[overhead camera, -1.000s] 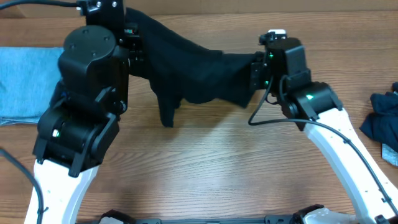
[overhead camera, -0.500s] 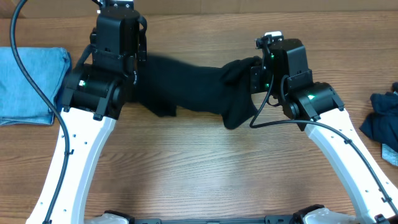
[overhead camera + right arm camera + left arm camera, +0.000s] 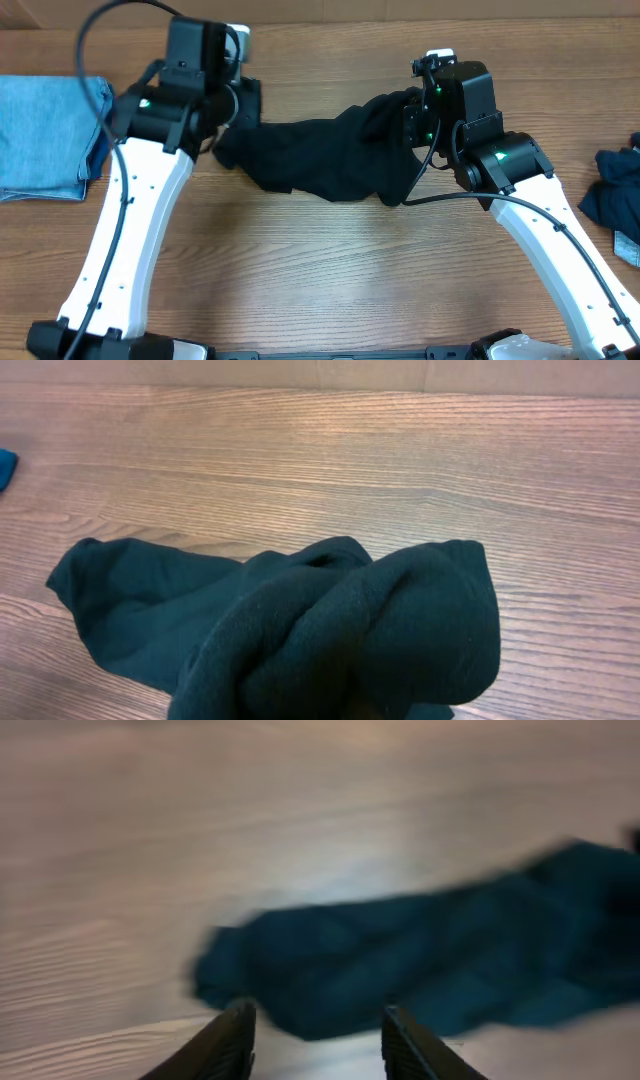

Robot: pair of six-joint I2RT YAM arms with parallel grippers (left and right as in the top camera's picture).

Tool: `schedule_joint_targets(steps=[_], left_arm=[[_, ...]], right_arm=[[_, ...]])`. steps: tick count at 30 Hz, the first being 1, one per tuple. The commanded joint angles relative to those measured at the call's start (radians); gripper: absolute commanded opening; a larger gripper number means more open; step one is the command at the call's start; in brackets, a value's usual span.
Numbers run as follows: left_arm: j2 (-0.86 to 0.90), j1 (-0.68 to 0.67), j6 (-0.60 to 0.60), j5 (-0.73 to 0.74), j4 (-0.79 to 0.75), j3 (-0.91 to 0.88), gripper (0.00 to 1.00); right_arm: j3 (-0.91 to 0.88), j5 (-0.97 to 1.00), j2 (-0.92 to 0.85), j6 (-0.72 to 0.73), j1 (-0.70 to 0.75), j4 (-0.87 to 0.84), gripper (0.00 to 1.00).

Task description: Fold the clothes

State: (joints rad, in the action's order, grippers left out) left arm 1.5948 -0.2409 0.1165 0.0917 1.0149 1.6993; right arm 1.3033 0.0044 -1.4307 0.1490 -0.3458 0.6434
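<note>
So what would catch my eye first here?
A dark garment sprawls across the middle of the wooden table, one end bunched up in the right gripper. The left gripper hangs open over its other end. A folded light blue cloth lies at the left edge, a dark blue heap at the right.

So the dark garment point(image 3: 320, 170) is sprawled across the wooden table point(image 3: 330, 280). The right gripper point(image 3: 408, 118) pinches its bunched-up right end, and the left gripper point(image 3: 243, 100) sits just off its left end. There's a folded blue cloth point(image 3: 45, 135) well to its left and a dark blue heap point(image 3: 612, 195) far to its right.
</note>
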Motion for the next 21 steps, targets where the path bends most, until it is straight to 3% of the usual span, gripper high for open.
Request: schedule_joint_targets(steps=[1, 14, 21], left_arm=[[0.021, -0.045, -0.016, 0.216, -0.036, -0.080, 0.44], [0.020, -0.267, 0.038, 0.236, -0.354, -0.423, 0.42], [0.020, -0.393, 0.038, -0.011, -0.376, -0.464, 0.45]], right_arm=[[0.021, 0.018, 0.008, 0.116, 0.008, -0.029, 0.04], [0.021, 0.039, 0.007, 0.448, 0.005, -0.134, 0.04], [0.021, 0.029, 0.006, 0.458, 0.005, -0.153, 0.04]])
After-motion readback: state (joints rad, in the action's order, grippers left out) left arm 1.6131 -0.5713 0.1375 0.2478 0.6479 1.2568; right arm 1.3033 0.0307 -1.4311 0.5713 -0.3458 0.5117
